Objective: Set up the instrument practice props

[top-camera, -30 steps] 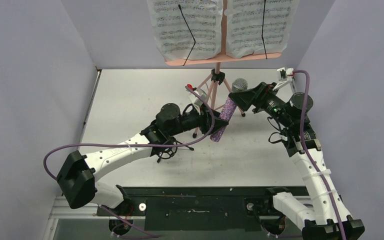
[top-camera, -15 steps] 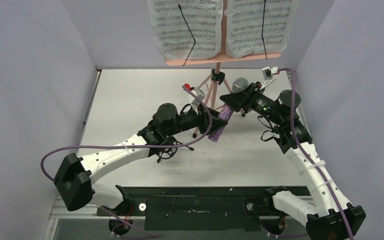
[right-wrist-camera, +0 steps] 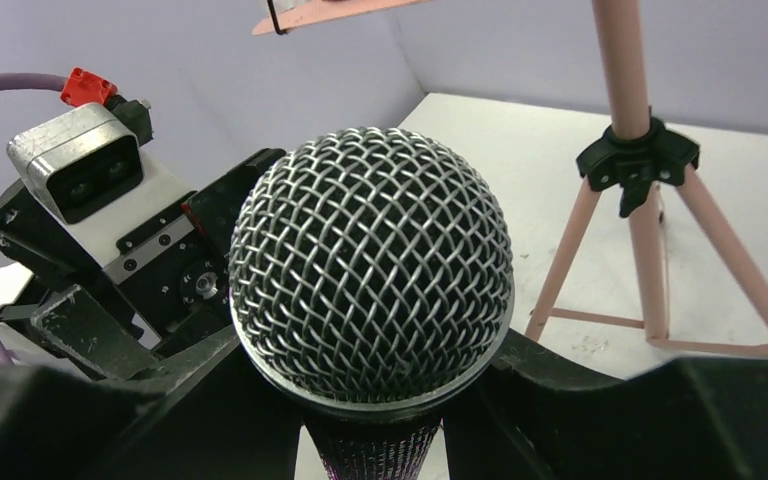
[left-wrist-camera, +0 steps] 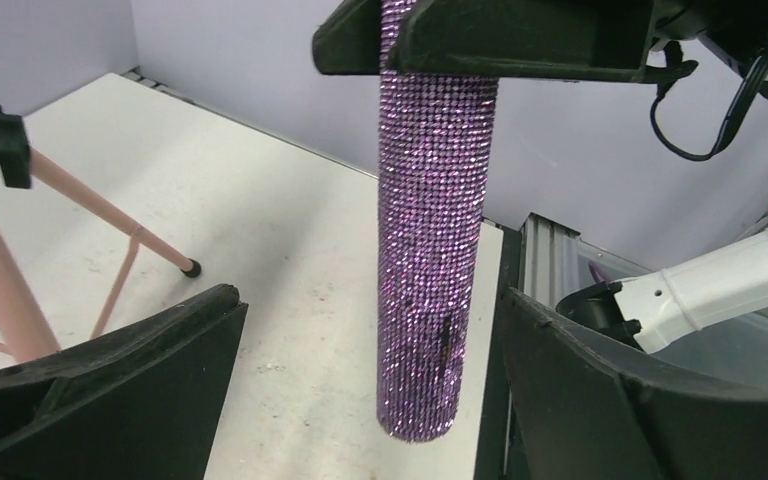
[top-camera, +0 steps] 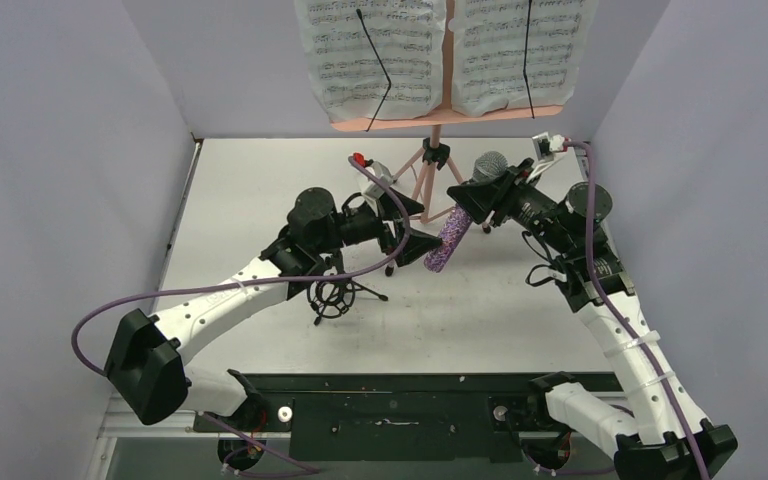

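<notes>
My right gripper: clamped on the microphone, jaws closed around its neck just under the silver head. In the right wrist view the head sits right above my fingers.
My left gripper: spread wide and holding nothing. Its two fingers stand on either side of the purple handle's lower end, with a clear gap on each side.
The microphone: off the table and tilted, with the head up toward the back right. The glitter handle slants down toward my left gripper, and its base end hangs free in the air.
The music stand: upright at the back centre of the table, tripod legs splayed, just behind both my grippers.
The sheet-music pages: two, side by side on the stand's ledge, each crossed by a thin black retaining arm.
The shock-mount tripod: on the table beside my left forearm, nearer the arm bases than the microphone and apart from it. I cannot tell whether it stands fully upright.
</notes>
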Action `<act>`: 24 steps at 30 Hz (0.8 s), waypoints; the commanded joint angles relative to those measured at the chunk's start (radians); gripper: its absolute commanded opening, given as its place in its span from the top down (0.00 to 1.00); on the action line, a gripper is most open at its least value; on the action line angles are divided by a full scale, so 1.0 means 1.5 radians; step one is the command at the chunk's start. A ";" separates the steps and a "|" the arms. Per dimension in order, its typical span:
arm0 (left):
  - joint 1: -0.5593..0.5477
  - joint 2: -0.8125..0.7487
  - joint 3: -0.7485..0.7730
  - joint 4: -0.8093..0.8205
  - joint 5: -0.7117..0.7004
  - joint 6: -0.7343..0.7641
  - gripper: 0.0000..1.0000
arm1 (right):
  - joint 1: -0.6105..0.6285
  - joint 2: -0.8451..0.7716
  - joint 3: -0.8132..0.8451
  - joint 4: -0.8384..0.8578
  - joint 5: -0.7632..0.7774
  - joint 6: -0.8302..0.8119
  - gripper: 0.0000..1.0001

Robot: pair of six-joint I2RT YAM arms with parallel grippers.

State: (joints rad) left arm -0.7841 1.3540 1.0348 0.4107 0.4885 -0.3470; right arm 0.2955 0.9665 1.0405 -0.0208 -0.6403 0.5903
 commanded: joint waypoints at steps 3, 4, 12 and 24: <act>0.027 -0.041 0.041 -0.006 0.093 0.065 0.04 | 0.016 -0.031 0.050 0.056 0.014 -0.095 0.95; 0.027 -0.046 0.040 -0.014 0.090 0.080 0.04 | 0.019 -0.030 0.049 0.061 0.004 -0.108 0.95; 0.027 -0.127 -0.021 -0.032 0.023 0.184 0.04 | 0.056 -0.021 0.040 0.081 -0.039 -0.209 0.95; 0.036 -0.171 -0.046 -0.076 0.114 0.227 0.02 | 0.203 0.037 0.051 0.116 -0.038 -0.347 0.95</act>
State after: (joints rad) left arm -0.7387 1.1294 0.9794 0.3149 0.5903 -0.0364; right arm 0.5247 1.0080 1.0649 0.0410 -0.6960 0.1978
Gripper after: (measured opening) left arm 0.972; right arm 0.442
